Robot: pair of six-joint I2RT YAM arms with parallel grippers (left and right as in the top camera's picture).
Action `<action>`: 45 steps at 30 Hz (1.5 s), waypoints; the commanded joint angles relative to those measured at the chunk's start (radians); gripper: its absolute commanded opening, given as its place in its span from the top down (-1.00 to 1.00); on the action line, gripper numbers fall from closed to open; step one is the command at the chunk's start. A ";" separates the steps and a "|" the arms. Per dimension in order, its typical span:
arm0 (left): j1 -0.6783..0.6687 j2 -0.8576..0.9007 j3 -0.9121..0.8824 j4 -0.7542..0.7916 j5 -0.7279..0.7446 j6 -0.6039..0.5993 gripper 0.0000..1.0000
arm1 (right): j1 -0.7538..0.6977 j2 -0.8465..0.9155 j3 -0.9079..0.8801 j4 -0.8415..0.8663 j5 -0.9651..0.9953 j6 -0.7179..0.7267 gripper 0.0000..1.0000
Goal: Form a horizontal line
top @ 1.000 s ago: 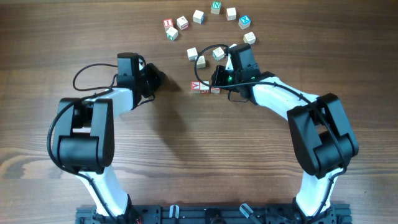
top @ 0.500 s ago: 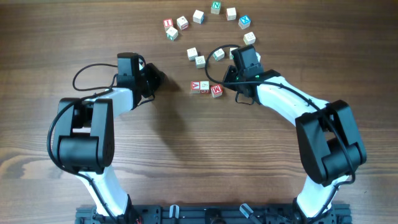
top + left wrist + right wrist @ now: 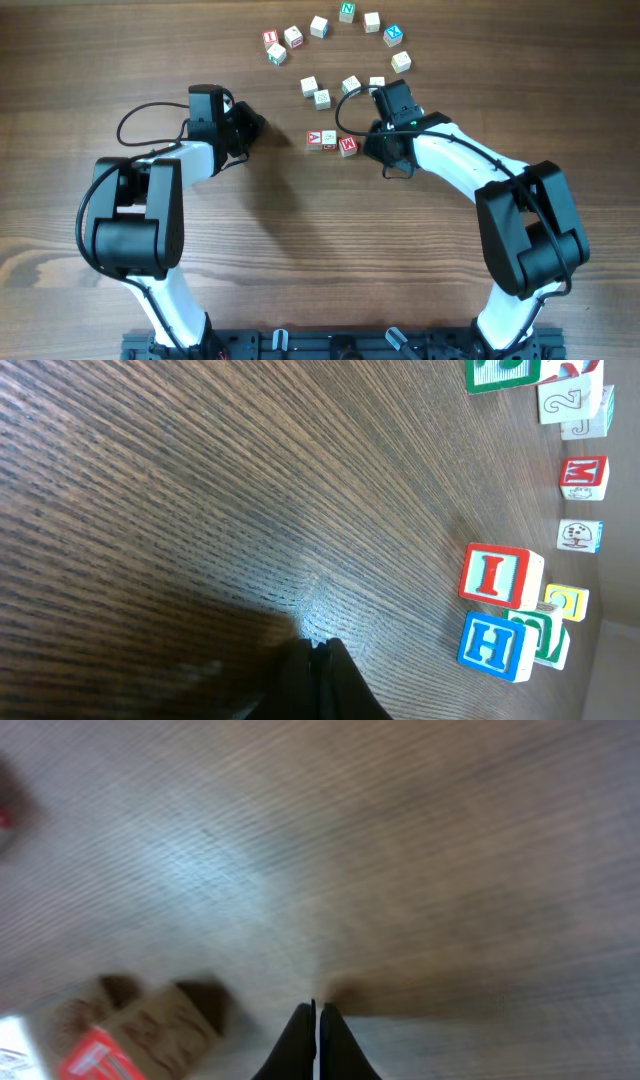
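Three small pale cubes with red printing lie in a row at mid-table: an "A"-like cube [image 3: 314, 138], a mostly plain one [image 3: 329, 139] and an "M" cube [image 3: 347, 146]. The "M" cube sits slightly lower than the other two and is turned a little. My right gripper [image 3: 371, 143] is shut and empty, low over the table just right of the "M" cube. In the right wrist view its fingers [image 3: 317, 1012] are closed, with a blurred cube [image 3: 140, 1020] to their lower left. My left gripper [image 3: 255, 126] is shut and empty, well left of the row; its fingers [image 3: 320, 652] rest near bare wood.
Several loose lettered cubes form an arc at the back, among them a red "I" [image 3: 270, 38], a green "N" [image 3: 347, 11] and a blue one [image 3: 393, 34]. More cubes [image 3: 321, 97] lie just behind the row. A red "I" [image 3: 495, 575] and a blue "H" [image 3: 490, 645] show in the left wrist view.
My right gripper has drawn back to the right off the row, uncovering the "M" cube, then dropped slightly. The left arm has not moved.
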 commanded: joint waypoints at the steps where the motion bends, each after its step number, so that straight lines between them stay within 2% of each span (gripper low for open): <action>1: 0.004 -0.015 -0.012 -0.007 -0.021 0.023 0.92 | 0.006 -0.023 0.001 -0.024 -0.038 0.013 0.91; 8: 0.004 -0.015 -0.012 -0.008 -0.021 0.023 0.92 | 0.079 -0.022 0.001 0.037 -0.071 -0.092 0.91; 45: 0.004 -0.015 -0.012 -0.008 -0.021 0.023 0.92 | 0.126 -0.018 0.001 0.094 -0.056 -0.138 0.91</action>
